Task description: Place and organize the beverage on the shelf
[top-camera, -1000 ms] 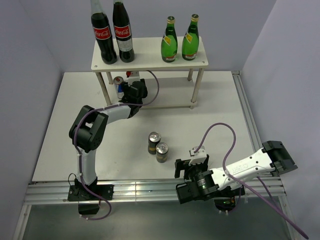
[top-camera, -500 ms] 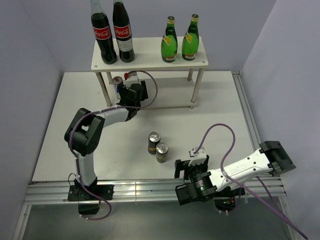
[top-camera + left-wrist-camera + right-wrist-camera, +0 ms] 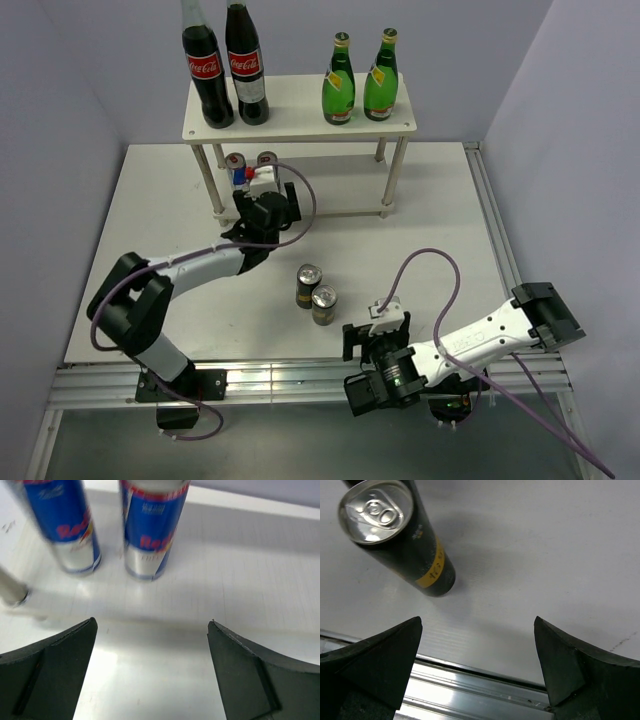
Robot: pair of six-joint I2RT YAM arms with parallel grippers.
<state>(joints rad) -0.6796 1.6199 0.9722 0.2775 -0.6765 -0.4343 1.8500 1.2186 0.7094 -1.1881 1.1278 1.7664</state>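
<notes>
The white shelf [image 3: 290, 125] stands at the back of the table. Two green bottles [image 3: 338, 82] [image 3: 381, 77] stand on its top board. Two blue-and-silver cans [image 3: 237, 166] [image 3: 266, 160] stand side by side at the left end of the lower board, also in the left wrist view [image 3: 70, 525] [image 3: 152, 530]. My left gripper [image 3: 268, 192] [image 3: 152, 625] is open just in front of them, apart from both. Two dark silver-topped cans [image 3: 308, 285] [image 3: 323, 304] stand mid-table. My right gripper [image 3: 372, 335] [image 3: 477, 622] is open near the front edge, one dark can [image 3: 400, 535] ahead to its left.
Two tall cola bottles [image 3: 205, 75] [image 3: 245, 68] stand on the left of the top board. A thin shelf leg [image 3: 10, 590] is left of the blue cans. The metal rail [image 3: 470, 690] of the table's front edge lies under the right gripper.
My left gripper opened, let go of the second blue can on the lower board, and drew back toward the front. The right arm shifted slightly left.
</notes>
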